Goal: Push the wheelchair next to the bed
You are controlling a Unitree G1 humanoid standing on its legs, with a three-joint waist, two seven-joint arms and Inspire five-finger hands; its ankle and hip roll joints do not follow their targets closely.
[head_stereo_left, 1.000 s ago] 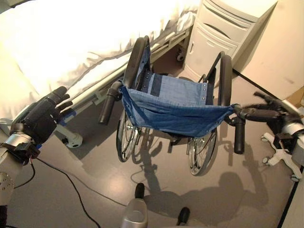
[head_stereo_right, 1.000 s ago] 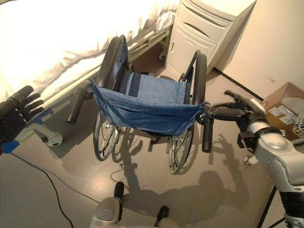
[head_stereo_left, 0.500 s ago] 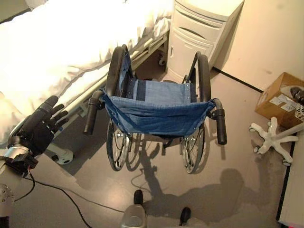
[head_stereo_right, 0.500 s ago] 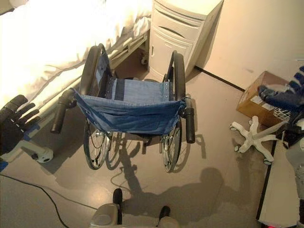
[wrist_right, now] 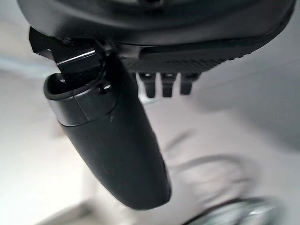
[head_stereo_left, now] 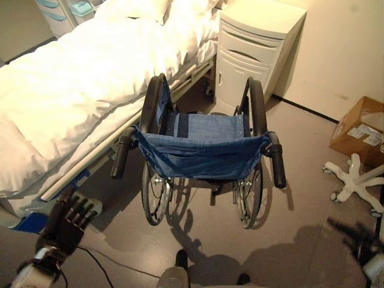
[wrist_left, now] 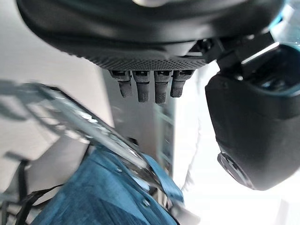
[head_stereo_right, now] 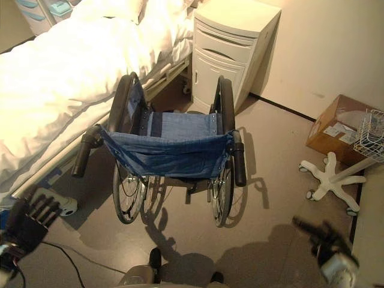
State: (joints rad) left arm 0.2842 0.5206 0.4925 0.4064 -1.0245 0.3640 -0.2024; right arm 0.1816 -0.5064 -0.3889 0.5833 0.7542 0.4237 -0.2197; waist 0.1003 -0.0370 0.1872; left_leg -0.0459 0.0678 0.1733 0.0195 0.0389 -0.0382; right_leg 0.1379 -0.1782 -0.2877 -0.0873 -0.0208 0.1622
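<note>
- Grey floor [head_stereo_left: 300, 210] runs across the lower frame; bed [head_stereo_left: 72, 102] with white bedding fills the upper left, white cabinet [head_stereo_left: 255, 51] at upper centre, cardboard box [head_stereo_left: 360, 129] and a white wheeled stand base [head_stereo_left: 357, 183] at right edge
- Wheelchair [head_stereo_left: 201, 153] stands mid-frame, its left wheel just beside the bed rail, its front toward the cabinet, blue sling back and both push handles facing the camera
- Left hand [head_stereo_left: 69, 219] low at lower left, fingers straight and relaxed, holding nothing, apart from the left handle [head_stereo_left: 122, 159]
- Right hand [head_stereo_right: 324, 237] at lower right, fingers loose, empty, well below the right handle [head_stereo_left: 277, 165]
- Judgement: chair already lies alongside the bed; both hands clear of it, left one nearer its handle
</note>
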